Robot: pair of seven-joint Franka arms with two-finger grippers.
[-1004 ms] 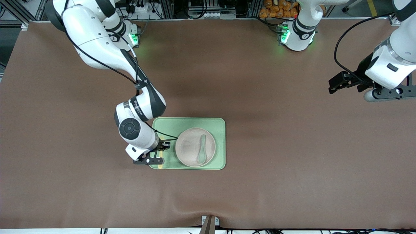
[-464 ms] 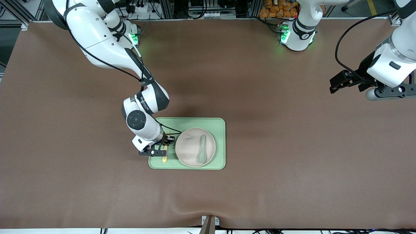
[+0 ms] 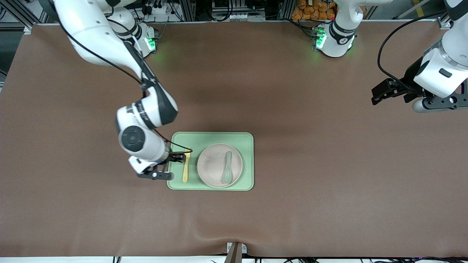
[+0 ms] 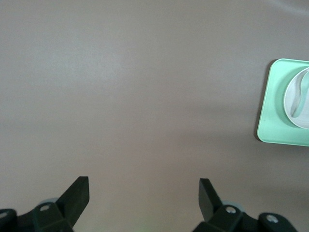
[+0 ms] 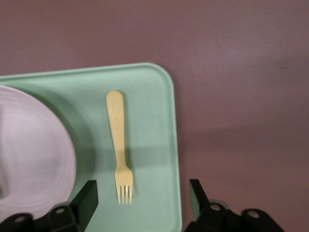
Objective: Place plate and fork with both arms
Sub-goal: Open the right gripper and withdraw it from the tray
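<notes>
The pale speckled plate (image 3: 214, 166) lies on the light-green tray (image 3: 212, 138), with a grey-green spoon (image 3: 227, 168) on it. The yellow fork (image 3: 185, 168) lies flat on the tray beside the plate, toward the right arm's end. It shows free in the right wrist view (image 5: 120, 145), beside the plate (image 5: 29, 154). My right gripper (image 3: 176, 157) is open and empty over the tray's edge by the fork's tines (image 5: 142, 191). My left gripper (image 3: 382, 94) is open and empty, waiting above bare table at the left arm's end (image 4: 143, 186).
The brown mat (image 3: 292, 204) covers the whole table. The left wrist view shows the tray (image 4: 275, 130) and plate (image 4: 303, 113) off at its edge. The two arm bases (image 3: 334, 40) stand along the table's edge farthest from the front camera.
My right gripper has let go of the fork and drawn back toward the right arm's end. The fork now lies uncovered on the tray. The left arm has barely moved.
</notes>
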